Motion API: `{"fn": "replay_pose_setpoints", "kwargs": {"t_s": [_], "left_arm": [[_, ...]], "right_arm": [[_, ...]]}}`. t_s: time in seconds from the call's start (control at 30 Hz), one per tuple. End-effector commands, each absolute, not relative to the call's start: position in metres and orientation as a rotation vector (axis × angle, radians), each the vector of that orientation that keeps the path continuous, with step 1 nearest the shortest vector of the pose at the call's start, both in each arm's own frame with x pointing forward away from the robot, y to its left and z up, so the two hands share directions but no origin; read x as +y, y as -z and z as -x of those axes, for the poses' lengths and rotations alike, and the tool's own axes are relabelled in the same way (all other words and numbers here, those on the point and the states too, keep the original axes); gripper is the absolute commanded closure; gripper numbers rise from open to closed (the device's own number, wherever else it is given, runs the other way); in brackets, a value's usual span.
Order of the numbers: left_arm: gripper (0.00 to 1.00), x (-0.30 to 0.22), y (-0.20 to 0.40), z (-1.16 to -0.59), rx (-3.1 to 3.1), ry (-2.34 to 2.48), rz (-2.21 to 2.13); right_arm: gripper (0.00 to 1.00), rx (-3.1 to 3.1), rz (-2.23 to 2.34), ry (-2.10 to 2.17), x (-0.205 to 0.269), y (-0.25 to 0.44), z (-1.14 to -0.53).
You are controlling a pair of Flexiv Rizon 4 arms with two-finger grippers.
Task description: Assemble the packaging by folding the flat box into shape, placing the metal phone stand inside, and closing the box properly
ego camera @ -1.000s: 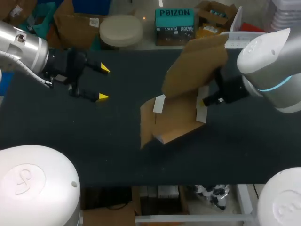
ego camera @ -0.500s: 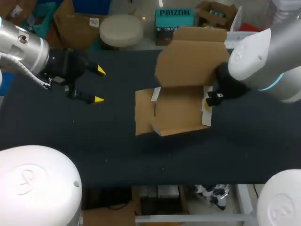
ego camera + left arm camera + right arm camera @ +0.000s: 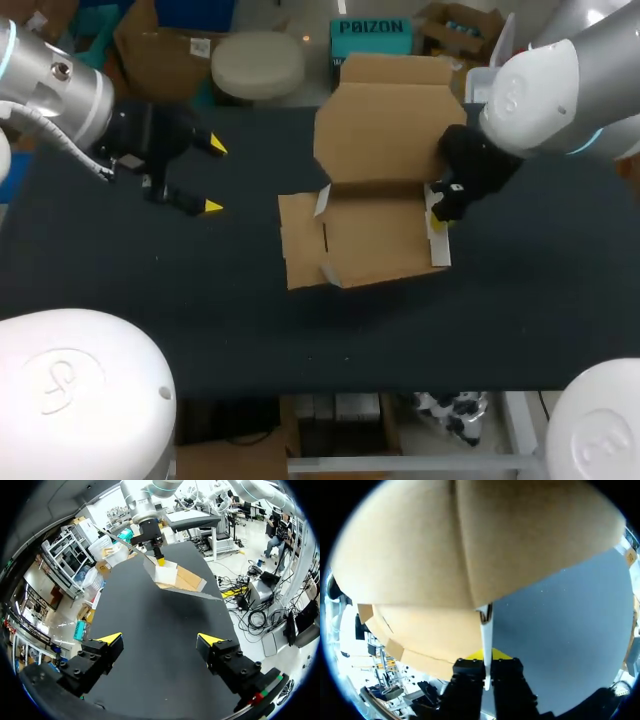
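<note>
The brown cardboard box (image 3: 375, 240) is held open above the middle of the black table, its big lid (image 3: 390, 130) standing up at the far side. My right gripper (image 3: 438, 214) is shut on the box's right side flap (image 3: 485, 625), whose thin white edge runs between the fingers in the right wrist view. Cardboard (image 3: 470, 545) fills most of that view. My left gripper (image 3: 214, 177) hangs open over the table's left part, well apart from the box. In the left wrist view the box (image 3: 175, 577) lies far ahead of the open left gripper (image 3: 160, 640). No metal phone stand is in sight.
Bare black table (image 3: 120, 270) stretches between my left gripper and the box, and in front of the box to the near edge. The box's left flap (image 3: 298, 240) sticks out flat to the left.
My right gripper has swung the box round and holds it square above the table, and the lid now stands upright at the back. The left gripper has barely shifted.
</note>
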State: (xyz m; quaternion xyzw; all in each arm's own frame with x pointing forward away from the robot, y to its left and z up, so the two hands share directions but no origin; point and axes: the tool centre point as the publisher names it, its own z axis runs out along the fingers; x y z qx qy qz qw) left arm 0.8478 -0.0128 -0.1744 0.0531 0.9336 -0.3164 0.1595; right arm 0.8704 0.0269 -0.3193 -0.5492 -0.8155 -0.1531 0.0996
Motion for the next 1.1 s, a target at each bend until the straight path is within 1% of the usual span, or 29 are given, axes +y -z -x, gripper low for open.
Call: {"fn": "replay_pose_setpoints", "kwargs": {"t_s": [0.03, 0.63, 1.1], "left_arm": [[0.0, -0.018, 0.183, -0.846, 2.664, 0.89, -0.133], [0.0, -0.022, 0.208, -0.837, 2.754, 0.845, -0.111], [0.0, -0.022, 0.21, -0.836, 2.787, 0.81, -0.122]], "right_arm": [[1.0, -2.335, 1.617, 0.11, 0.031, 0.323, -0.873], [1.0, -2.179, 1.76, -0.173, 0.034, 0.347, -0.848], [1.0, -2.144, 1.778, -0.188, 0.033, 0.351, -0.844]]}}
